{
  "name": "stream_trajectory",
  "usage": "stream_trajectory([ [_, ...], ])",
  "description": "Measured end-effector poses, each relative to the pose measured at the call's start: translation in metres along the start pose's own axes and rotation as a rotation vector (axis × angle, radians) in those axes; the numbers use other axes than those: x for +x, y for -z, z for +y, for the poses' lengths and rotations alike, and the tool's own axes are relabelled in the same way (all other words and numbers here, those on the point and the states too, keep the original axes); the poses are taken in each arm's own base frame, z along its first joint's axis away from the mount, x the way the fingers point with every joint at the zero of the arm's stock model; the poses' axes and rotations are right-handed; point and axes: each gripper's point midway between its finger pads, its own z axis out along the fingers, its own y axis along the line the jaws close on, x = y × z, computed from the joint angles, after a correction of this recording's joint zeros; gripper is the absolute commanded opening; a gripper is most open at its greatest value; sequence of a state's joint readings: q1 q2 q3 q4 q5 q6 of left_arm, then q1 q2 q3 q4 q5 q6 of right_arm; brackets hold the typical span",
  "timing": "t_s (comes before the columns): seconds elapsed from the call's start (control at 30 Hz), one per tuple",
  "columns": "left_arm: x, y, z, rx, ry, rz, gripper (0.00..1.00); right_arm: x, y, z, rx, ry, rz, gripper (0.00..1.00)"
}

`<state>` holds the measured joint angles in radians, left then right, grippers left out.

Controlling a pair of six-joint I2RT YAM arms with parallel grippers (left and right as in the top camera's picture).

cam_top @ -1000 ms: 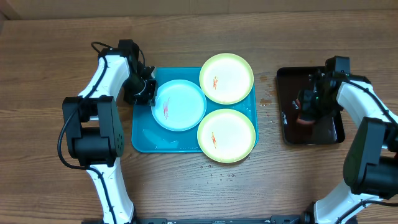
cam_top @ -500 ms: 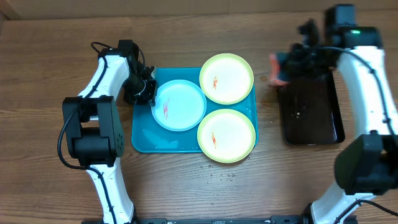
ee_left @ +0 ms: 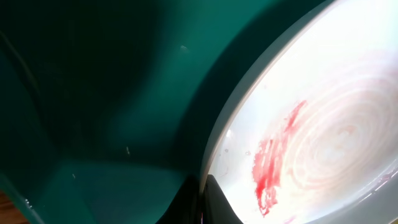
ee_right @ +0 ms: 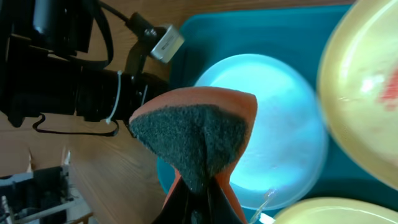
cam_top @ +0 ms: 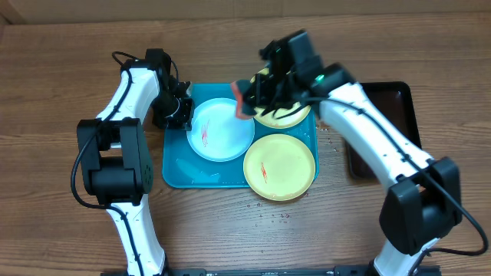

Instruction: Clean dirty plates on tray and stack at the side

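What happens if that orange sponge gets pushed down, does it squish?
Probably squishy: the sponge bends into a fold where the right gripper pinches it. It likely weighs little, since that narrow pinch holds it up. Its dark fuzzy face looks rough, so it should drag rather than slide.

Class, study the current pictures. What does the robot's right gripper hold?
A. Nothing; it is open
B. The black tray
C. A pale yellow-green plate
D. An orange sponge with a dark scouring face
D: in the right wrist view the right gripper pinches an orange sponge, its dark scouring face toward the camera, with the whitish-blue plate and the turquoise tray behind it.
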<state>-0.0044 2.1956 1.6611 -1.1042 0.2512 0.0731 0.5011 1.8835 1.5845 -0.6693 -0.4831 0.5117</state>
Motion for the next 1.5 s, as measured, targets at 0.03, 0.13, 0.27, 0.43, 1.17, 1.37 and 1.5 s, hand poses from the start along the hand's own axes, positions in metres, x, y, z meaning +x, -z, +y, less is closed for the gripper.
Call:
stream_trajectory([
  [0.03,0.000,0.000,0.000,0.000,0.000,0.000,0.04,0.003,-0.006,0.002,-0.004,-0.008,0.000,0.04],
  [0.13,0.000,0.000,0.000,0.000,0.000,0.000,0.04,0.013,-0.028,0.008,-0.008,-0.034,0.009,0.04],
  [0.27,0.000,0.000,0.000,0.000,0.000,0.000,0.04,0.029,-0.065,0.000,0.014,-0.061,0.056,0.04],
  [0.43,0.000,0.000,0.000,0.000,0.000,0.000,0.04,0.052,-0.108,-0.020,0.053,-0.085,0.123,0.04],
  [1.17,-0.001,0.000,0.000,-0.001,-0.001,-0.003,0.04,0.058,-0.170,-0.014,-0.059,-0.211,0.103,0.04],
  [1.37,0.000,0.000,0.000,0.000,0.000,0.000,0.04,0.047,-0.172,-0.018,-0.027,-0.247,0.035,0.04],
  [1.5,0.000,0.000,0.000,0.000,0.001,0.002,0.04,0.031,-0.172,-0.020,-0.015,-0.241,-0.044,0.04],
])
